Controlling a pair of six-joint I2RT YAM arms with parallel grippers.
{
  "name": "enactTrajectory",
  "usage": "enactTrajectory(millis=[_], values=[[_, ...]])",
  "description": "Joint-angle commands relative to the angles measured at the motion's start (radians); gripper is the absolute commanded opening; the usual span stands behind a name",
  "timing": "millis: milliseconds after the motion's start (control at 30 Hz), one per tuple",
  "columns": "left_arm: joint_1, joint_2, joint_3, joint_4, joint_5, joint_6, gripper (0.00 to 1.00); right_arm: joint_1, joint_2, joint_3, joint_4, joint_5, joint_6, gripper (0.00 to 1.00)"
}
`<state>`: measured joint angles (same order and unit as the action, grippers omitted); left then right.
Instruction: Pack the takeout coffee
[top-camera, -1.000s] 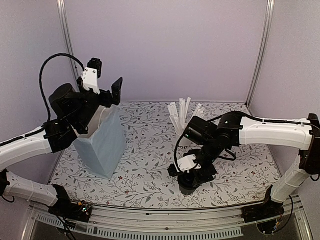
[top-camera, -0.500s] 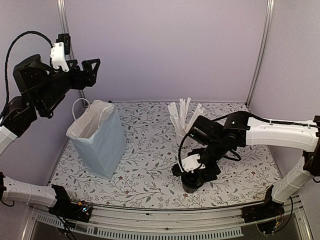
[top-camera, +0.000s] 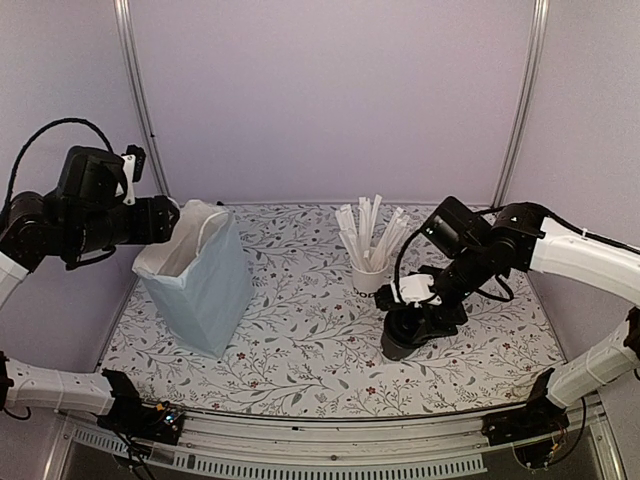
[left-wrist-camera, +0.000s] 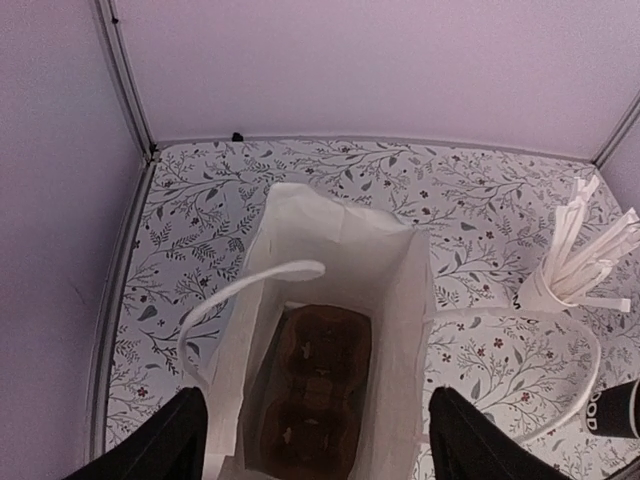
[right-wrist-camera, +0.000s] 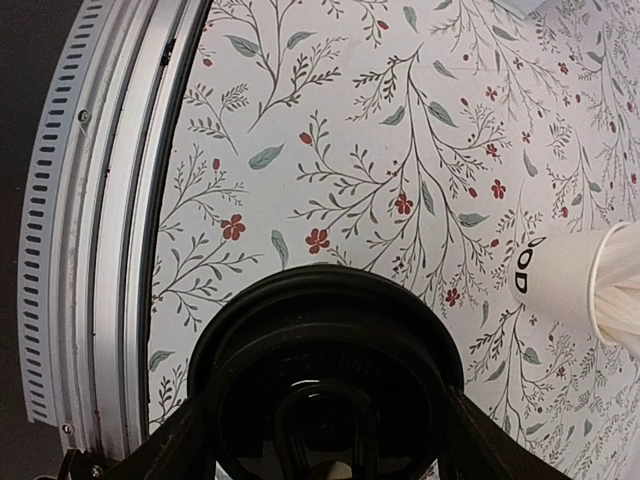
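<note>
Coffee (top-camera: 397, 343) is on the right side of the table (top-camera: 300, 345), towards the front, near the white cup (top-camera: 370, 276) of wrapped sticks (top-camera: 366, 232) but apart from it. My right gripper (top-camera: 412, 322) sits over it from above. In the right wrist view its round black top fills the space between the two fingers (right-wrist-camera: 172, 445), each pressed against the edge, so I read the jaws as spread fairly wide yet closed on the coffee. I cannot tell whether its base rests on the cloth or hangs just clear. The front rail (right-wrist-camera: 100, 220) runs close beside it in that view. My left gripper (top-camera: 163, 220) is up at the far left, by the top back corner of the bag (top-camera: 205, 295), which stands upright and open on the left side of the table, well apart from the coffee. From the left wrist I look down at a slant into the bag. Both fingers (left-wrist-camera: 165, 445) stand wide apart with nothing between them. A brown cardboard carrier (left-wrist-camera: 312, 385) lies at the bottom, one white handle (left-wrist-camera: 250, 283) arches over the opening, and the other loops out to the right. The coffee shows at that view's lower right edge, black with white letters.
</note>
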<state>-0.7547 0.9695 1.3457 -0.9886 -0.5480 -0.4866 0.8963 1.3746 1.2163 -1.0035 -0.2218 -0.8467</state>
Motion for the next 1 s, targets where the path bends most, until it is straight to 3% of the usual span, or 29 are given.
enactTrajectory(millis=[0, 233, 433, 533, 633, 833, 967], values=[[0.036, -0.015, 0.035, -0.169, 0.024, -0.13, 0.78, -0.059, -0.063, -0.016, -0.028, -0.056, -0.006, 0.65], [0.179, 0.034, 0.028, -0.167, 0.092, -0.063, 0.83, -0.14, -0.13, -0.026, -0.042, -0.089, -0.017, 0.65], [0.471, 0.122, 0.009, -0.065, 0.4, 0.13, 0.69, -0.227, -0.15, -0.012, -0.072, -0.134, -0.027, 0.65], [0.558, 0.158, -0.003, -0.022, 0.529, 0.193, 0.65, -0.267, -0.161, -0.002, -0.081, -0.148, -0.04, 0.65], [0.595, 0.193, -0.017, 0.014, 0.646, 0.236, 0.63, -0.299, -0.166, 0.002, -0.084, -0.166, -0.052, 0.65], [0.6, 0.237, -0.023, 0.053, 0.696, 0.264, 0.53, -0.326, -0.141, 0.014, -0.086, -0.192, -0.058, 0.65], [0.6, 0.267, -0.017, 0.062, 0.701, 0.284, 0.39, -0.327, -0.126, 0.081, -0.107, -0.2, -0.058, 0.65]])
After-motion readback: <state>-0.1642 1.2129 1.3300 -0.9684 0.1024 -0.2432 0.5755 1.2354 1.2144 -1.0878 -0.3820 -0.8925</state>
